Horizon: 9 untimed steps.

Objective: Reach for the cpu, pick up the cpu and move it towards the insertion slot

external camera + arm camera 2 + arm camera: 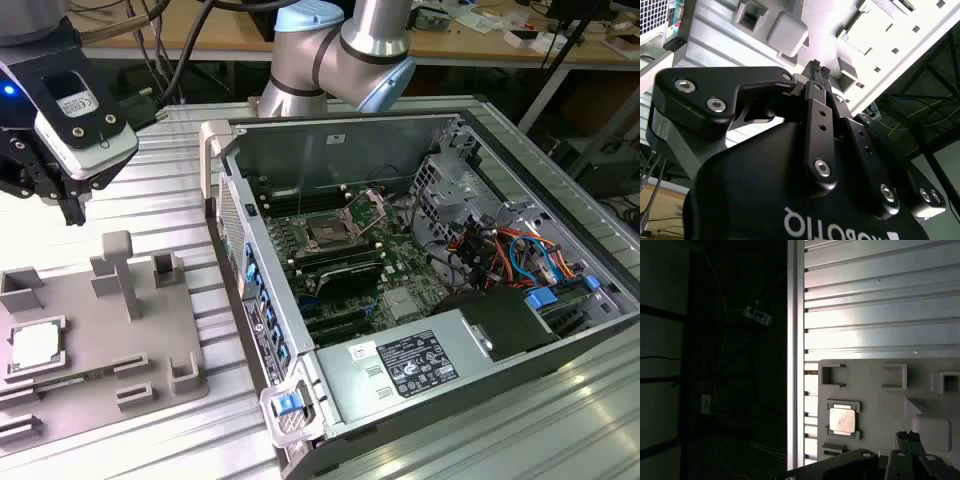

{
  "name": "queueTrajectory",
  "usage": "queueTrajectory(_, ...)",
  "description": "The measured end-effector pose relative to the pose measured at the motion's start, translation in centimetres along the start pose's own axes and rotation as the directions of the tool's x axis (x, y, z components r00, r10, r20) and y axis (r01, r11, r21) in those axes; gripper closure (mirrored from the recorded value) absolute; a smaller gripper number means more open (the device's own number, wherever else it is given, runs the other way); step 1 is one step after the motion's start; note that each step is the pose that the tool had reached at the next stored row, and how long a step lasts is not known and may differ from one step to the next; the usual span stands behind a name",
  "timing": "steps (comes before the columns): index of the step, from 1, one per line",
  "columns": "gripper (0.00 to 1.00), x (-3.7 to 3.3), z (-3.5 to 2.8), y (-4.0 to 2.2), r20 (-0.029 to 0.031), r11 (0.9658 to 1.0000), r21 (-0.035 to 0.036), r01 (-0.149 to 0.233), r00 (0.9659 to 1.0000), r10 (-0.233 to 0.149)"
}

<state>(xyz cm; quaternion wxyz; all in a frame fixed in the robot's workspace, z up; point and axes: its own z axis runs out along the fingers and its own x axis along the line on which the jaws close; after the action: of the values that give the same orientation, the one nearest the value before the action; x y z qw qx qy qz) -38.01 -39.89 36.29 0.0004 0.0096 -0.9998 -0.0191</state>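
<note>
The cpu (35, 345) is a silvery square chip lying flat in a nest of the grey tray (150, 330), at the exterior view's left. In the first wrist view the cpu (842, 420) rests in the same nest on the tray (880, 400). My gripper (73, 205) hangs above the tray's far side, well off the cpu and touching nothing. In the second wrist view the fingertips (815, 65) are pressed together, so the gripper (819, 68) is shut and holds nothing. The insertion slot (330, 232) lies inside the open computer, its silver frame hinged up.
The open computer case (420, 380) fills the exterior view's right, its side wall (235, 230) next to the tray. Grey blocks and posts (115, 270) stand up from the tray. The ribbed metal table (160, 180) stretches behind, and the arm's base (340, 50) stands beyond the case.
</note>
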Motion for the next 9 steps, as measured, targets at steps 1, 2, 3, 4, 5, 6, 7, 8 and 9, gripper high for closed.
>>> queueTrajectory(1, 0.89, 0.0, 0.0, 0.0, 0.0, 1.0, 0.0, 0.0, 1.0, 0.0)
queueTrajectory(2, 0.89, 0.0, 0.0, 0.0, 0.0001, 1.0, 0.0, 0.0, 1.0, 0.0)
queueTrajectory(3, 0.89, 0.01, 0.0, 0.0, 0.0, 1.0, 0.0, 0.0, 1.0, 0.0)
queueTrajectory(4, 0.89, 0.07, 0.0, 0.0, -0.0001, 1.0, 0.0001, 0.0, 1.0, 0.0)
queueTrajectory(5, 0.89, 0.15, 0.0, 0.01, 0.0, 1.0, -0.0001, 0.0, 1.0, 0.0)
queueTrajectory(6, 0.89, 0.4, 0.0, 0.01, -0.0001, 1.0, 0.0, 0.0, 1.0, 0.0)
queueTrajectory(7, 0.89, 0.7, 0.0, 0.02, 0.0, 1.0, 0.0, 0.0, 1.0, 0.0)
queueTrajectory(8, 0.89, 1.13, 0.01, 0.02, 0.0, 1.0, 0.0, 0.0, 1.0, 0.0)
queueTrajectory(9, 0.89, 1.42, 0.02, 0.03, -0.0001, 1.0, 0.0, 0.0, 1.0, 0.0)
